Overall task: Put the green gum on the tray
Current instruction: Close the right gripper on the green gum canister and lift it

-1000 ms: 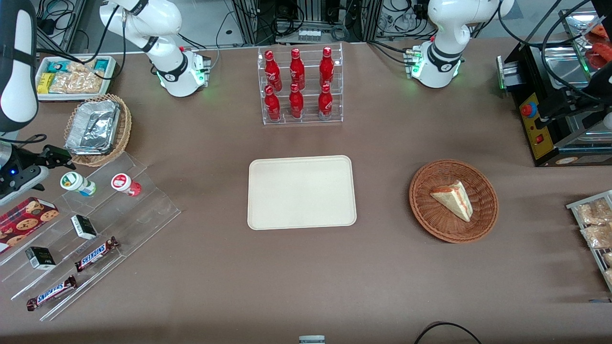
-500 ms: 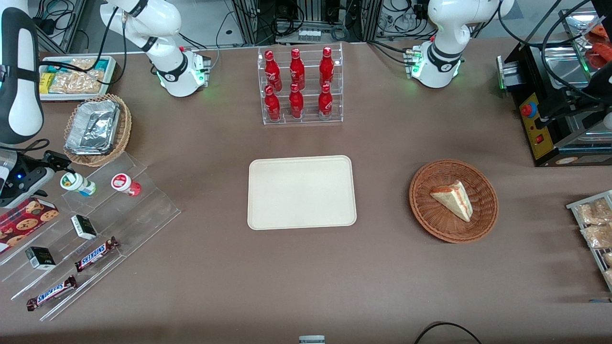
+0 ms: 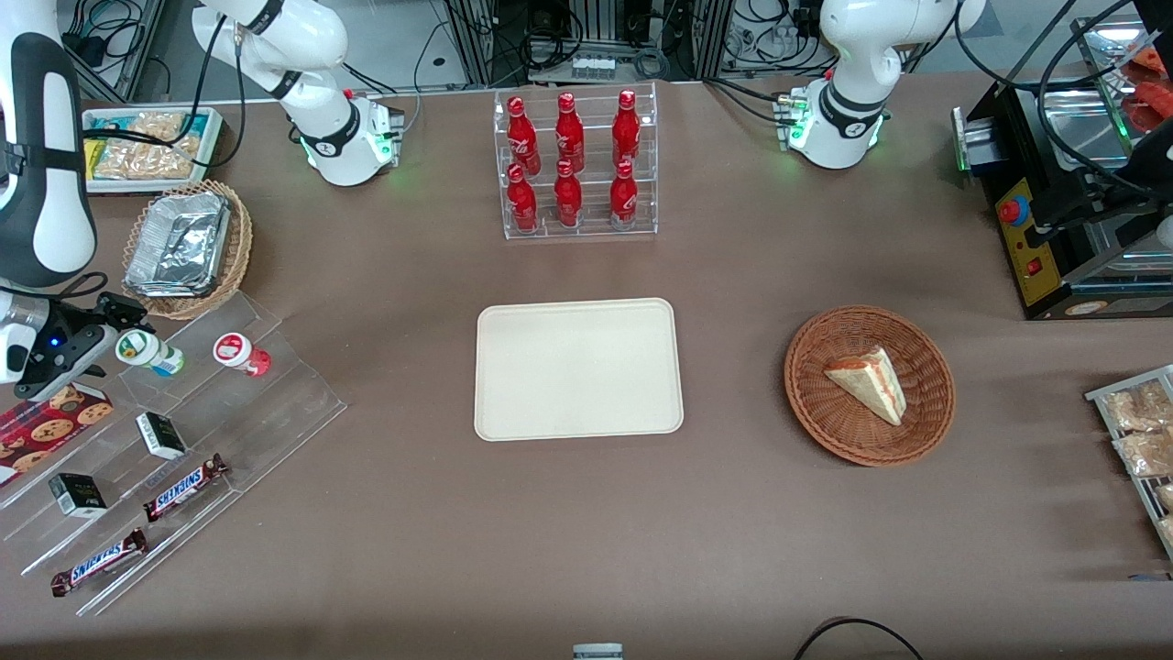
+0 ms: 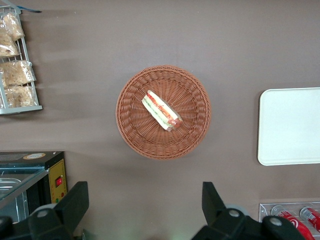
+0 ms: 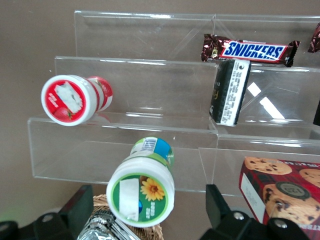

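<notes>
**Gripper closes in on the green gum**

Since the earlier frames, the gripper [image 3: 110, 332] has crept along the table toward the green gum [image 3: 147, 352], and its black fingers now hover near the bottle's lid; the bottle itself has not shifted.

From the front, the green gum lies tipped on the top step of a clear acrylic stand [image 3: 183, 440], just beside the red-lidded bottle [image 3: 241, 354] on the next step down. Lower steps of that stand carry two small dark boxes [image 3: 161, 434] and two Snickers bars [image 3: 186, 487]. The tray [image 3: 578, 368] lies bare on the table [image 3: 586, 532], well apart from the stand, toward the parked arm's end. A foil-filled basket [image 3: 186, 247] sits near the stand, farther from the front camera.

On the right wrist camera, the gripper [image 5: 150, 217] has its fingers spread apart, one on each side of the green gum [image 5: 143, 185], not touching it. The red-lidded bottle [image 5: 75, 99] lies a step down the stand, and a cookie box [image 5: 280, 187] sits near the green gum.

From the left wrist camera, the tray's [image 4: 290, 125] edge shows beside a wicker basket [image 4: 163, 112] holding a sandwich.
</notes>
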